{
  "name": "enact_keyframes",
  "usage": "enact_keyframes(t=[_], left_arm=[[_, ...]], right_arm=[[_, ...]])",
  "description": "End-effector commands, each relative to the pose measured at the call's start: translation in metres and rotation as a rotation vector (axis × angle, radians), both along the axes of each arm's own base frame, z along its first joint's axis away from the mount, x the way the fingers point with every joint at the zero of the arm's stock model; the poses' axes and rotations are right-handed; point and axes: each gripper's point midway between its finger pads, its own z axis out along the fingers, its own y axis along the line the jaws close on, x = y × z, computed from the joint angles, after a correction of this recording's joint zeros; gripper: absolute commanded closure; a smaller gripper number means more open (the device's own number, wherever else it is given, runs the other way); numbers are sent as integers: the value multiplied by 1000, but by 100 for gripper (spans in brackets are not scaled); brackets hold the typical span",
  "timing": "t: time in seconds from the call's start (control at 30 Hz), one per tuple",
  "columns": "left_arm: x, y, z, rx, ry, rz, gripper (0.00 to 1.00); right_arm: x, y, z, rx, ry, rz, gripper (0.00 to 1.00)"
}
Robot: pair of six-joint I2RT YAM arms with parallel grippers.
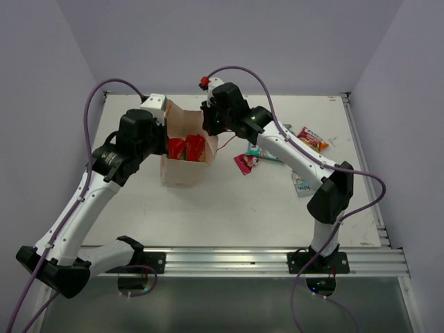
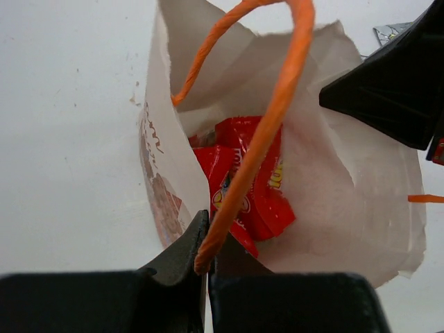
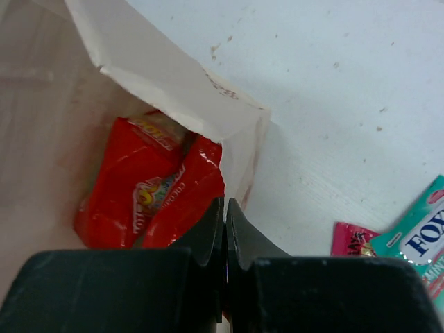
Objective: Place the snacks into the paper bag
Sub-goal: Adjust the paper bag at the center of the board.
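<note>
- We see a white desk (image 1: 229,208) closed in by pale lavender walls (image 1: 229,41) on the left, far and right sides. A few small brownish specks mark the surface close to the bag.
- An aluminium rail (image 1: 229,258) runs along the near edge and carries both arm bases. Purple cables (image 1: 97,97) loop up from the arms.
- The paper bag (image 1: 182,173) stands upright left of the desk's middle, between the two wrists, with its mouth open upward.
- It is cream paper with a pinkish print on the outer wall. A thin orange cord handle (image 2: 270,118) arches over the mouth.
- At the bottom of the bag lie two shiny red packets (image 1: 186,148), overlapping, with yellow lettering.
- The left fingers (image 2: 184,253) are pressed together on the bag's rim, pinching the paper where the cord ends.
- The right fingers (image 3: 208,236) are pressed together at the rim's corner on the opposite side. We cannot tell whether any paper is caught between them.
- On the desk to the right of the bag, a magenta packet (image 1: 244,164) touches a teal-white FOX'S packet (image 1: 262,152).
- Farther right lie a lone red packet (image 1: 313,139) and a light blue packet (image 1: 301,184), both well apart from the bag.
</note>
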Motion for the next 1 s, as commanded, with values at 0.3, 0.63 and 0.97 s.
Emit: enact_keyframes(t=[0.3, 0.63, 0.97], left_arm=[[-34, -33, 51, -392, -503, -197, 100], [-10, -28, 18, -290, -296, -88, 100], [-69, -12, 106, -402, -696, -222, 100]], right_arm=[[-26, -53, 136, 13, -403, -293, 100], [-25, -35, 153, 83, -407, -247, 100], [-79, -51, 226, 377, -651, -75, 100]])
